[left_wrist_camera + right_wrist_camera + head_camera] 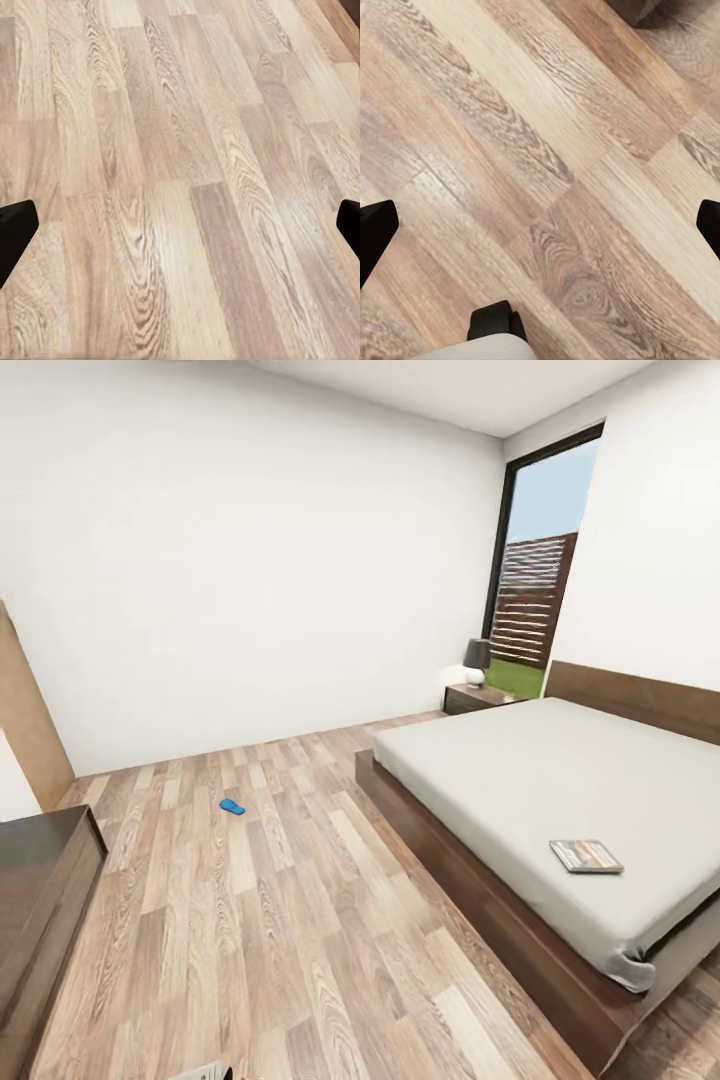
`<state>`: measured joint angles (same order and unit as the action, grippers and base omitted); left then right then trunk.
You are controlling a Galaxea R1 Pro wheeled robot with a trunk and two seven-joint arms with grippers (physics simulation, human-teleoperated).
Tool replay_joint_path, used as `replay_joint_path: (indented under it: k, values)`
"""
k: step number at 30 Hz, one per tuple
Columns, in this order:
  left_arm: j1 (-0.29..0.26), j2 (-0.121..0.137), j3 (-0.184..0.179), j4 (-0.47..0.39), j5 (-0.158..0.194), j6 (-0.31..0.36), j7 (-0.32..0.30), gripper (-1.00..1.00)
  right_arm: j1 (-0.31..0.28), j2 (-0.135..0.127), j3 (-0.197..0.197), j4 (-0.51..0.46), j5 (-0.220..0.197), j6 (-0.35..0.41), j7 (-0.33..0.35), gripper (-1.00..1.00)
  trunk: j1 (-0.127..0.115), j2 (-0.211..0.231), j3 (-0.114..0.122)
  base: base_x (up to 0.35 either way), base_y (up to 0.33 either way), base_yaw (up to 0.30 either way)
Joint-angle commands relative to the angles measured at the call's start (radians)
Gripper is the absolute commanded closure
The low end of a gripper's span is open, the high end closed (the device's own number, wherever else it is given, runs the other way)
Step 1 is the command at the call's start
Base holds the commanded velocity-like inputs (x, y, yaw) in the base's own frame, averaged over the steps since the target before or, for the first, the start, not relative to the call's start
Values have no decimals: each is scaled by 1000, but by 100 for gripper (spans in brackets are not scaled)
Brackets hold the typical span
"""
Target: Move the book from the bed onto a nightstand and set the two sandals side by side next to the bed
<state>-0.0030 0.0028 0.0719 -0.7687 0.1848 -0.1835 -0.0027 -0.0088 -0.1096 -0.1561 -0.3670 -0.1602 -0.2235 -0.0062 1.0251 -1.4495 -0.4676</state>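
Observation:
I am in the bedroom, looking from the head view. The book (586, 855) lies flat on the light-grey mattress of the bed (470, 875), near its front right part. One blue sandal (232, 807) rests alone on the wood floor, left of the bed and well away from it. A nightstand (478, 698) stands beside the headboard at the far corner, with a lamp (477, 661) on top. My left gripper (180, 225) is open over bare floor planks. My right gripper (540, 225) is open too, with only floor between its fingers.
A dark wood dresser (35, 905) stands at the left edge of the head view. A tall dark-framed window (535, 575) shows a slatted fence behind the nightstand. Wide plank floor (280, 920) lies between the dresser and the bed. Part of my base (495, 334) shows in the right wrist view.

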Motion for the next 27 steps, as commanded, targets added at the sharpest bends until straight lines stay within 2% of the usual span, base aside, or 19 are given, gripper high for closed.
replay_joint_path:
  k: [1, 27]
  values:
    - [-1, 0, -1, 0, 8, -2, 0, -100, 0, 0, 2, 0, -10, -4, 0, -100, 0, 0, -1, 0, 0, 293]
    - [0, 0, -1, 0, 8, -2, 0, -100, 0, -1, 2, 0, -10, -4, 0, -100, 0, 0, -1, 0, 0, 293]
